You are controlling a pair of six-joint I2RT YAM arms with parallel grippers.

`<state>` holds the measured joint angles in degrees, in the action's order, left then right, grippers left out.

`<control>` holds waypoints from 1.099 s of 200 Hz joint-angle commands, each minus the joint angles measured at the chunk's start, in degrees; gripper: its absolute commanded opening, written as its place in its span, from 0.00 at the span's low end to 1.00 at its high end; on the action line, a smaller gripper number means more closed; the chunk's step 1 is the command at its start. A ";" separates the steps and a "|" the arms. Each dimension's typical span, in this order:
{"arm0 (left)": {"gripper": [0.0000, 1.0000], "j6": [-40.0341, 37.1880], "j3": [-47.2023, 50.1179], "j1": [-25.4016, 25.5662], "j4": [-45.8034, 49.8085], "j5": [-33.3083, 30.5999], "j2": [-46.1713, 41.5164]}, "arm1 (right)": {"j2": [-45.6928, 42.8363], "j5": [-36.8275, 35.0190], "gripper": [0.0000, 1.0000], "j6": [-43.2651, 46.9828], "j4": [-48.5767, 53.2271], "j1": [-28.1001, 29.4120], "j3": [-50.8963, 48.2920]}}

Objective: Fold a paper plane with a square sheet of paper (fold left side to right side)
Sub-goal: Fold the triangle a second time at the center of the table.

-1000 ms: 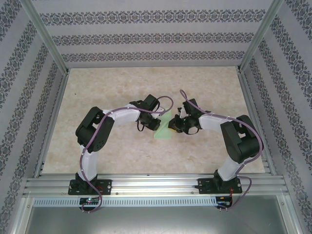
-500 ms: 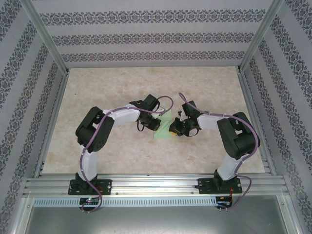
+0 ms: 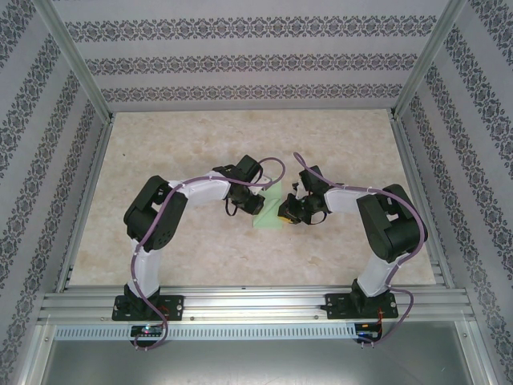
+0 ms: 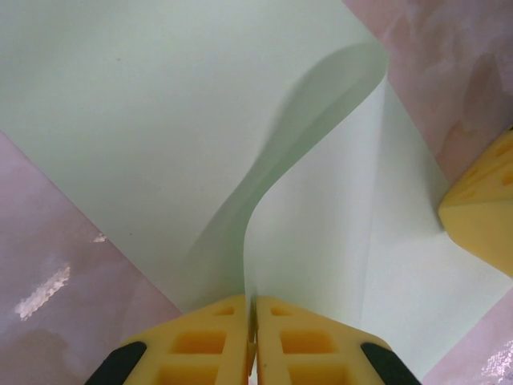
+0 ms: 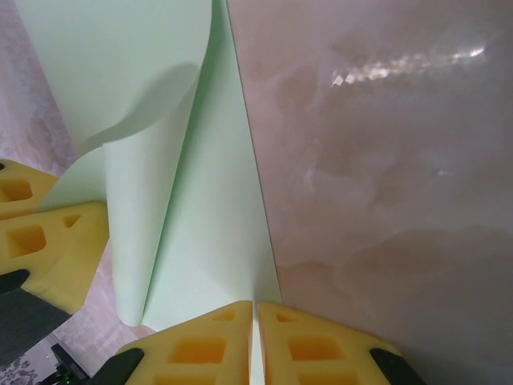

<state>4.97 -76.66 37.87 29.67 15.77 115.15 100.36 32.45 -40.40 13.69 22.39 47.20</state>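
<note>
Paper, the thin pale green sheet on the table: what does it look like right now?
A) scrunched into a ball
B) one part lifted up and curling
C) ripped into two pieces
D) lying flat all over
B: in the left wrist view, a flap of the thin pale mint-green sheet of paper curves up out of the shut yellow fingers of the left gripper and throws a shadow on the flat part.

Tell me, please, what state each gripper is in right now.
Left gripper: closed, pinching the sheet of paper by a lifted flap.
Right gripper: closed, tips on it; grip cannot be told.
</note>
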 commanded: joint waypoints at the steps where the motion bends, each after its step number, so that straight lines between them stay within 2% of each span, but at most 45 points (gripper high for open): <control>1: 0.12 0.27 -0.31 -0.60 -0.96 0.04 -2.83 | 2.06 -2.62 0.13 1.26 3.09 0.55 -0.07; 220: 0.12 0.92 -0.77 -0.60 -2.25 0.90 2.00 | 1.79 -2.71 0.14 1.91 3.81 0.65 0.04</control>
<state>5.02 -76.69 37.87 29.23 16.16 115.83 100.40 32.45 -39.33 13.91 22.39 47.33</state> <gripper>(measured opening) 0.119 0.135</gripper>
